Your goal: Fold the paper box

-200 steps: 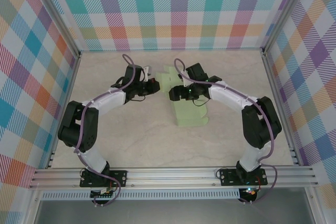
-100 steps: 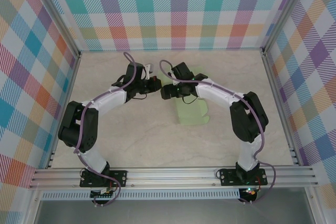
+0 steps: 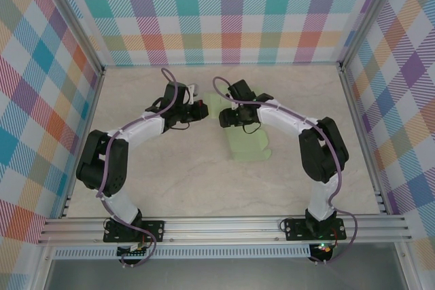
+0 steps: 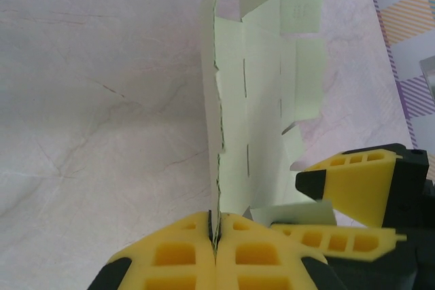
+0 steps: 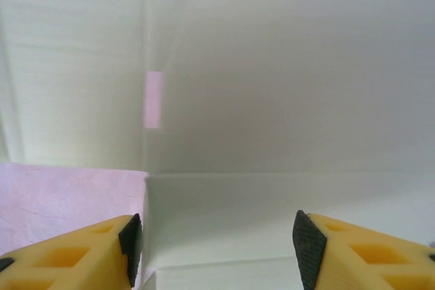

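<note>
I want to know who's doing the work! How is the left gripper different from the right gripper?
The left gripper is shut, pinching a standing edge of the box; the right gripper is open, spread wide. The left gripper holds card; the right gripper only faces card close up and squeezes nothing. Both are yellow-tipped, and both sit at the box's far end.

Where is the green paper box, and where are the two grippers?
paper box [image 4: 265,100], left wrist view, on its flat creased panel.
left gripper [image 4: 216,227], left wrist view, between its pinched fingertips.
right gripper [image 5: 217,239], right wrist view, midway between its spread fingertips.
</note>
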Robot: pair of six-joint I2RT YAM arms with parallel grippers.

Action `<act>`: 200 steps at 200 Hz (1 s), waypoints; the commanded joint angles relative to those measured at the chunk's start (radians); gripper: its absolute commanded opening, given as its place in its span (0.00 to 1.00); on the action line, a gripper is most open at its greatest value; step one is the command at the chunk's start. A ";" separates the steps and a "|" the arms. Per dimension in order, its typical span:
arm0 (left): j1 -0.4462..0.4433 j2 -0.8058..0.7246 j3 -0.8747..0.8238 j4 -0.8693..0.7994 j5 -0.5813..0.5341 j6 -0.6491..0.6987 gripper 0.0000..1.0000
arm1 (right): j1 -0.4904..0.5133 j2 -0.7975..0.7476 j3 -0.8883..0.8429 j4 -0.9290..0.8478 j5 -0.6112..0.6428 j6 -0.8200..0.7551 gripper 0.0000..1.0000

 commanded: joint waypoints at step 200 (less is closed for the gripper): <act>-0.061 0.023 -0.081 0.072 -0.129 0.143 0.00 | -0.073 -0.033 0.239 -0.212 -0.118 0.258 0.67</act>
